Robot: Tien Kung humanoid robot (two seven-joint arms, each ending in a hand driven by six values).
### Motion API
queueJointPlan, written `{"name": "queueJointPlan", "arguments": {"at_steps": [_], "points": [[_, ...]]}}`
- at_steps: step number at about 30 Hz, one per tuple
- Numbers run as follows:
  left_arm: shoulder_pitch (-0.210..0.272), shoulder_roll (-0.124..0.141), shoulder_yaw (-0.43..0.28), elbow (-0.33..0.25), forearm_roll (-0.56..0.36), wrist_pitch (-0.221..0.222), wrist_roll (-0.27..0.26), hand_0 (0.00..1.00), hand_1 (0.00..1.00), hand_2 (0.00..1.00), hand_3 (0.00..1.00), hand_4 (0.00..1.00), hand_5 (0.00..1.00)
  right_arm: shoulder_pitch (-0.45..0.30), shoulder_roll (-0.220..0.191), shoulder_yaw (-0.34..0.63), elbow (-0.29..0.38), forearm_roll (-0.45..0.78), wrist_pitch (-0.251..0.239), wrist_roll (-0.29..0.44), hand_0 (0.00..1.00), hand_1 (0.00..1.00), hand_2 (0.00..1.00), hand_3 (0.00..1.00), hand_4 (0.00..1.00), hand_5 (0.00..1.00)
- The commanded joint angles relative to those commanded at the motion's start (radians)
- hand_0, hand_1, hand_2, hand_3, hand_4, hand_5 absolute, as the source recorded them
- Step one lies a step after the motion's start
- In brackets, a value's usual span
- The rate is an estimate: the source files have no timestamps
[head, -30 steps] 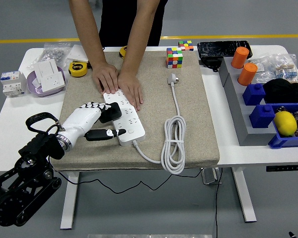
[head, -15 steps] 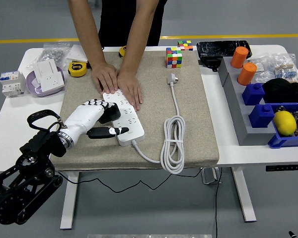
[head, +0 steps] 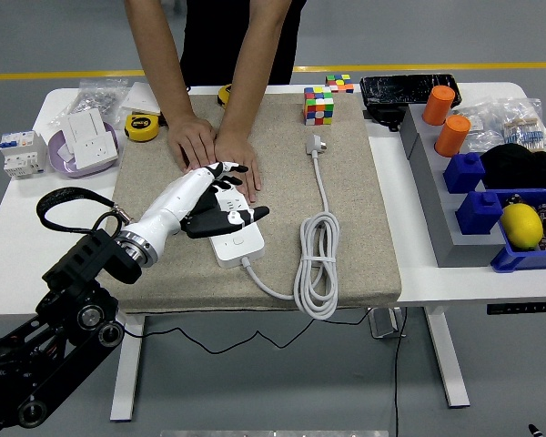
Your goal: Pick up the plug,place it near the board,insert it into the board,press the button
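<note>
A white power strip [head: 240, 244] lies on the tan mat [head: 346, 209]. Its own white cable [head: 319, 264] is coiled to the right and ends in a grey plug [head: 317, 144]. My left hand [head: 232, 193] reaches over the strip from the left, mostly black fingers [head: 220, 171] stretched out and black thumb [head: 251, 216] pointing right. A black plug [head: 206, 224] shows under the palm, seated in the strip. A person at the far side presses both hands [head: 240, 164] on the strip's far end, right by my fingertips. My right arm is out of view.
A Rubik's cube [head: 319, 106] stands at the mat's far edge. A yellow tape measure [head: 144, 127], a wall socket on a purple plate [head: 89, 141] and a circuit breaker [head: 23, 152] lie at the left. Orange cups [head: 447, 120], blue bins [head: 519, 259] and a lemon [head: 522, 225] stand at the right.
My left hand has moved forward and to the right over the strip. Its fingers have uncurled from the black plug and now stretch toward the person's hands. The person's hands have not moved.
</note>
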Motion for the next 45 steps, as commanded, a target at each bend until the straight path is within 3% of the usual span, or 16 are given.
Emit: {"name": "queueJointPlan", "arguments": {"at_steps": [5, 6, 8, 10, 12, 23, 24, 45], "points": [[-0.011, -0.002, -0.012, -0.007, 0.012, -0.143, 0.093, 0.150, 0.068, 0.160, 0.784, 0.450, 0.161, 0.001, 0.000, 0.001, 0.000, -0.001, 0.000, -0.001, 0.831, 0.759, 0.742, 0.764, 0.998, 0.931], [-0.015, -0.003, -0.011, 0.000, 0.013, -0.185, 0.123, 0.134, 0.061, 0.153, 0.838, 0.415, 0.108, 0.002, -0.001, 0.000, 0.000, 0.000, 0.000, -0.001, 0.831, 0.759, 0.742, 0.764, 0.998, 0.931], [-0.020, -0.005, -0.010, 0.011, 0.020, -0.246, 0.154, 0.134, 0.061, 0.153, 0.838, 0.415, 0.108, 0.003, -0.001, -0.002, 0.000, 0.002, 0.000, 0.000, 0.831, 0.759, 0.742, 0.764, 0.998, 0.931], [-0.025, -0.008, -0.011, 0.023, 0.022, -0.267, 0.165, 0.134, 0.061, 0.153, 0.838, 0.415, 0.108, 0.003, -0.001, -0.003, 0.000, 0.001, 0.000, -0.001, 0.831, 0.759, 0.742, 0.764, 0.998, 0.931], [-0.031, -0.011, -0.010, 0.032, 0.024, -0.279, 0.171, 0.131, 0.060, 0.154, 0.861, 0.423, 0.062, 0.003, -0.001, -0.003, 0.000, 0.001, 0.000, -0.001, 0.831, 0.759, 0.742, 0.764, 0.998, 0.932], [-0.065, -0.024, 0.034, 0.095, -0.027, -0.321, 0.173, 0.133, 0.060, 0.154, 0.879, 0.425, 0.058, 0.001, -0.003, -0.006, 0.000, -0.002, 0.000, -0.002, 0.830, 0.758, 0.742, 0.764, 0.998, 0.934], [-0.066, -0.024, 0.037, 0.100, -0.033, -0.325, 0.172, 0.133, 0.060, 0.155, 0.883, 0.428, 0.023, 0.001, -0.003, -0.006, 0.000, -0.002, 0.000, -0.002, 0.829, 0.759, 0.742, 0.764, 0.998, 0.940], [-0.069, -0.023, 0.046, 0.154, -0.008, -0.321, 0.160, 0.135, 0.059, 0.158, 0.902, 0.419, 0.002, 0.000, -0.002, -0.005, 0.000, -0.001, 0.000, -0.002, 0.828, 0.758, 0.742, 0.762, 0.998, 0.945]]}}
